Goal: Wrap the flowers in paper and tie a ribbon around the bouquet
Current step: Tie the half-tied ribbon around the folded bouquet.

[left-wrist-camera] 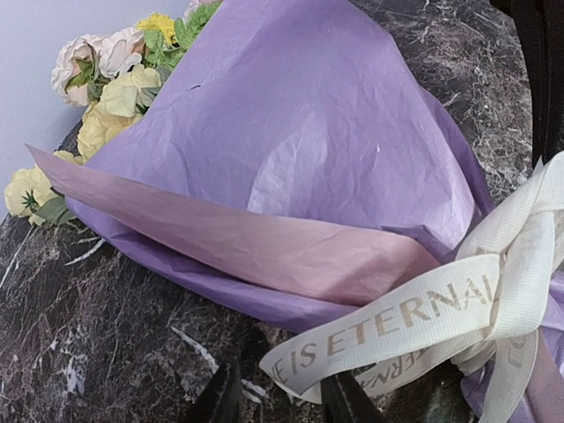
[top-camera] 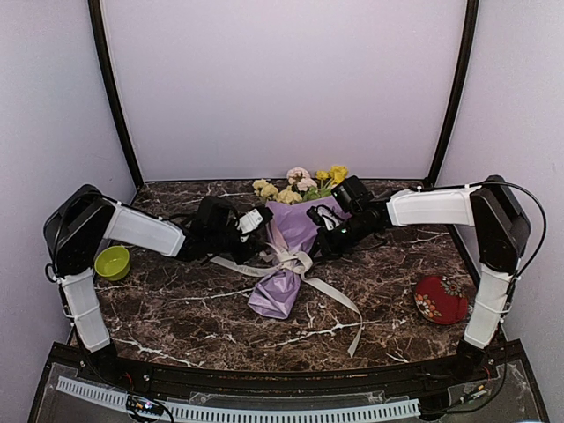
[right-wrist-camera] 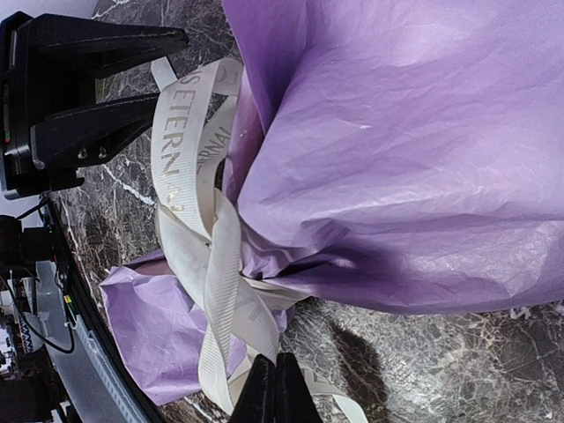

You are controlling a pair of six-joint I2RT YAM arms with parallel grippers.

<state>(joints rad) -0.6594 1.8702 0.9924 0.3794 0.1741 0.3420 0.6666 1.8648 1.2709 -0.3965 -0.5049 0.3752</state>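
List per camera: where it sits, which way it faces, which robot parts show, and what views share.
Top external: high behind the robot, facing down and forward at the table; left arm and right arm show.
Left wrist: low over the table, facing the paper and flowers; own fingertips at the bottom edge.
Right wrist: close to the ribbon knot; shut right end effector at bottom, open left end effector upper left.
Shared: all three show paper and ribbon.

Blocked at centre by bouquet (top-camera: 284, 260) — ribbon (top-camera: 339, 304) tails trailing near right. Open over table (top-camera: 176, 308) near left; green bowl (top-camera: 112, 262) at left edge, red pouch (top-camera: 441, 299) right.
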